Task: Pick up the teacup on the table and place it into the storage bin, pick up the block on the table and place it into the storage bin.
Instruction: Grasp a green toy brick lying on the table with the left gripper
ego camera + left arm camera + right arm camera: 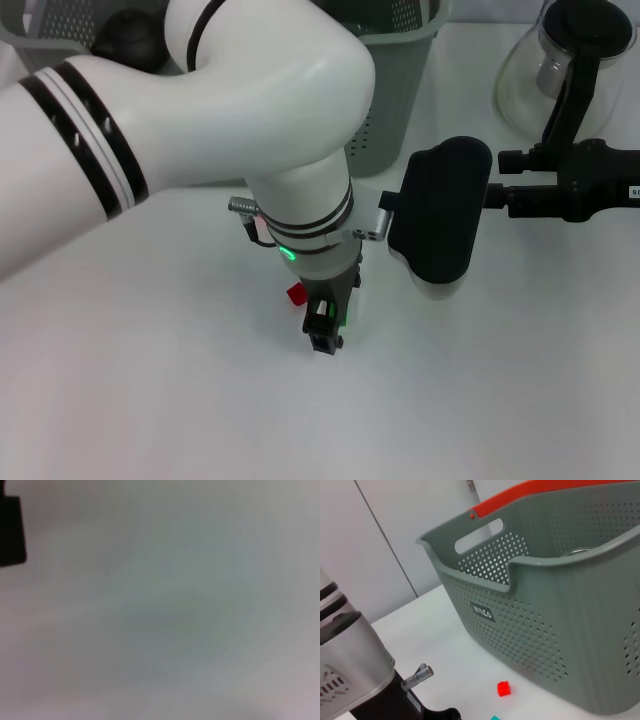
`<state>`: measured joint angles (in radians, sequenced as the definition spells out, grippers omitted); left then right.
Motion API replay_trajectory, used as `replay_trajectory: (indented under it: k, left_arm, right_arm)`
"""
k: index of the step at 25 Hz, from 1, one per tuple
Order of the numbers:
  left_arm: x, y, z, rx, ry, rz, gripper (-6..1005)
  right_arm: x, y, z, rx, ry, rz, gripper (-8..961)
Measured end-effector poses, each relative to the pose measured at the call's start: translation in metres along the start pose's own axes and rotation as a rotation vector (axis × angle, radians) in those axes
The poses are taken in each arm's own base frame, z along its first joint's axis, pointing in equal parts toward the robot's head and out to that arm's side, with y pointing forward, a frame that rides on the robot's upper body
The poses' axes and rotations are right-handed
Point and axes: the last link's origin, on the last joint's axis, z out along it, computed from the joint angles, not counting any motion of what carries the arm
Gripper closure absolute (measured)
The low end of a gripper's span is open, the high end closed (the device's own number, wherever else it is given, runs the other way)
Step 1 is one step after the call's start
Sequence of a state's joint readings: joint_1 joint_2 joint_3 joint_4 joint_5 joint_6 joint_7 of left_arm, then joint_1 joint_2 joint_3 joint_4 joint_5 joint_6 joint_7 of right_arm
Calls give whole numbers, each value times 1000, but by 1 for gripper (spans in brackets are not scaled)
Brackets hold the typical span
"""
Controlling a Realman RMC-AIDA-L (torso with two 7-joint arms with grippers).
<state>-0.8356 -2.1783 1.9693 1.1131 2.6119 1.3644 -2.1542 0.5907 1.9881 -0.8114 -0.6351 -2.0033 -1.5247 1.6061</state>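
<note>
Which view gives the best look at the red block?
The right wrist view: the red block sits fully exposed on the table before the storage bin. The head view shows only a sliver beside the left gripper; the left wrist view, none.

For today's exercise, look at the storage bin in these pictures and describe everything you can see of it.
The storage bin is a large grey-green basket, apparently plastic, with walls perforated by rows of small round holes. Its front rim dips in a scoop, and an oval handle slot is cut near the top of its far wall. A small black label with white lettering sits on the front. An orange-red handle arcs along the far rim. It stands upright on the white table.
</note>
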Motion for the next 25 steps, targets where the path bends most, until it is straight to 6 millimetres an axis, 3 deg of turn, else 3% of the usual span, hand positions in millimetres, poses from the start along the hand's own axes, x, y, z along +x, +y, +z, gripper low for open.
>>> replay_trajectory:
  k: [5,10,25]
  left_arm:
    - [0,-1,0,5,-3,0,212]
    - [1,-2,-1,10,-5,-3,433]
    - [2,0,1,-5,-27,9,433]
  right_arm:
    - [0,0,0,0,0,-5,209]
    - [1,0,0,-1,0,-4,209]
    - [5,1,-2,1,-6,-2,208]
